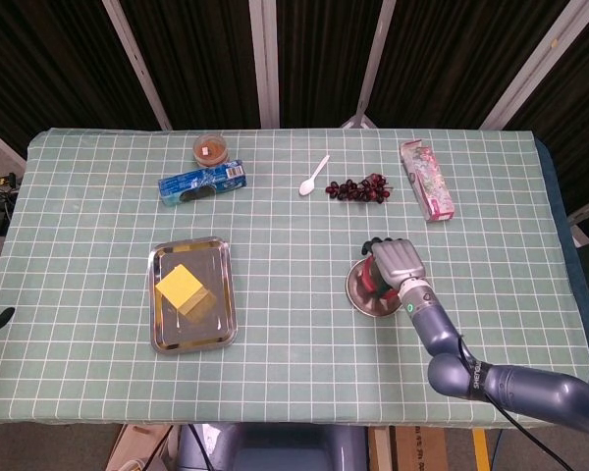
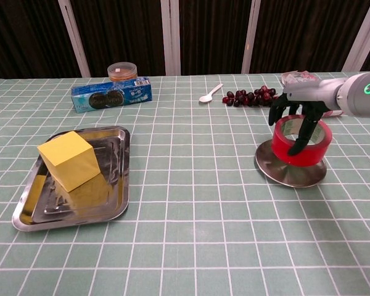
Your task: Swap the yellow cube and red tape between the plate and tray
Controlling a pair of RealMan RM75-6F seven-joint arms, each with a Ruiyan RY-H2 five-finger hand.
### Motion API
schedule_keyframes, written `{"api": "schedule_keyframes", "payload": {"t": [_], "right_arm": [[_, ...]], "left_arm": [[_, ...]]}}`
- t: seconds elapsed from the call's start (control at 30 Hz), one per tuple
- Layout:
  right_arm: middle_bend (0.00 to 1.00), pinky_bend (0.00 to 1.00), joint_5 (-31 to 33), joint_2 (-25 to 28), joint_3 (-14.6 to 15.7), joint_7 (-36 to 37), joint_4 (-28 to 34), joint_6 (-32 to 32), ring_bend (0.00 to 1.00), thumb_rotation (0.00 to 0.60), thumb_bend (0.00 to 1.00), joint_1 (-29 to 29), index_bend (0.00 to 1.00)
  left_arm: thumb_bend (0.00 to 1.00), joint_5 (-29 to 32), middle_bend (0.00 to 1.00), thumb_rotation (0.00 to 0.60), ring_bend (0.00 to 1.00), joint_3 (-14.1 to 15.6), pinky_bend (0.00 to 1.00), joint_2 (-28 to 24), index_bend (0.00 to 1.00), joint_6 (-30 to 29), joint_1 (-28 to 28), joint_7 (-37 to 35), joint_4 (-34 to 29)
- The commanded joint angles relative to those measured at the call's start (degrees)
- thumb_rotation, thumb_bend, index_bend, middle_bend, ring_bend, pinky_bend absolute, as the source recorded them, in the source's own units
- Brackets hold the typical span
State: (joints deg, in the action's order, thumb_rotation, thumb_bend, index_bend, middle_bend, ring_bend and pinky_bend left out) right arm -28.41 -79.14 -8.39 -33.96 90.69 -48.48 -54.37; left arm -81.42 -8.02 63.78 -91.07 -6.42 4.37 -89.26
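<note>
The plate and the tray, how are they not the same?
The plate is round; the tray is a rectangle with raised edges. The plate has the red tape just above it, gripped by the right hand; the tray holds the yellow cube, untouched. Both are shiny metal.

This looks like a robotics test station rather than a home: a table (image 1: pixel 79 392) covered with a green checked cloth (image 2: pixel 191 246) stands before dark curtains (image 1: pixel 196 59) crossed by pale frame bars (image 1: pixel 265 59), with assorted props laid out in spaced positions.
</note>
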Motion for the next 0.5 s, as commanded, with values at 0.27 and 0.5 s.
{"api": "schedule_keyframes", "payload": {"t": [0.27,0.5], "right_arm": [[0.25,0.66,-1.2,0.1,2.0,0.4,1.3,-0.3,0.45,0.600,0.27,0.2,0.28],[0.16,0.61,-0.1,-0.2,2.7,0.7,1.1,0.1,0.35,0.600,0.25,-0.3,0.23]], "left_arm": [[0.02,-0.1,0.02,0.600,0.00,0.0,0.01,0.3,0.20,0.2,0.0,0.6,-0.1],[0.02,0.1,0.02,0.600,0.00,-0.3,0.01,0.3,0.20,0.0,0.2,0.6,-0.2]]}}
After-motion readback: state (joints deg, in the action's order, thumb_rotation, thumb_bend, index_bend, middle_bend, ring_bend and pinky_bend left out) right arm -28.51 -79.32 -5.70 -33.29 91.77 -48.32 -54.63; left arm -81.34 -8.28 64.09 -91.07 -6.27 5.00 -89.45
